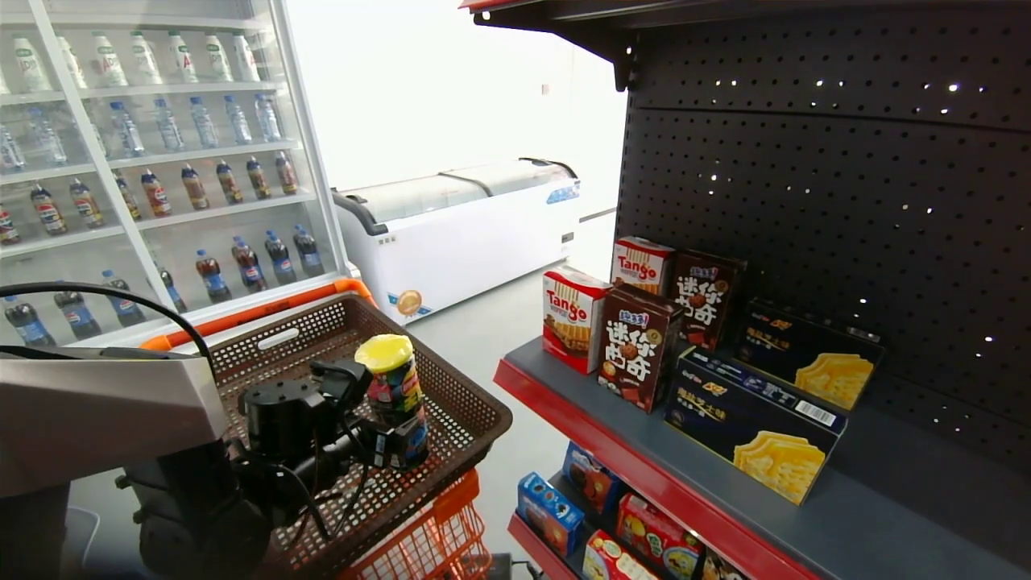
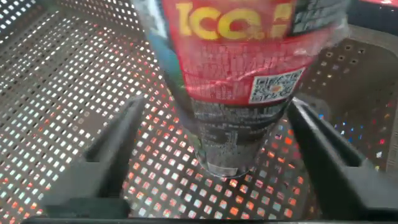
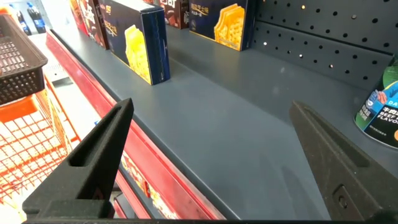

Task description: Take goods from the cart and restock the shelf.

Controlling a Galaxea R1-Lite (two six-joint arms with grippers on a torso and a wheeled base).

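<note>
A tall snack can (image 1: 395, 395) with a yellow lid stands upright in the brown perforated basket (image 1: 463, 407) on the orange cart (image 1: 439, 540). My left gripper (image 1: 385, 439) is low around the can, open. In the left wrist view the can (image 2: 233, 81) sits between the two fingers (image 2: 118, 143) with a gap on each side. My right gripper (image 3: 211, 106) hangs open over a bare stretch of the grey shelf (image 3: 236, 143), holding nothing. The shelf (image 1: 870, 515) has a red front edge.
Red-and-white boxes (image 1: 573, 318), brown boxes (image 1: 640, 346) and dark blue cracker boxes (image 1: 753, 423) line the shelf's left part. A green-and-blue can (image 3: 380, 109) stands by the pegboard back. A lower shelf holds more packs (image 1: 552, 507). A glass drinks cooler (image 1: 161, 161) and chest freezer (image 1: 467, 225) stand behind.
</note>
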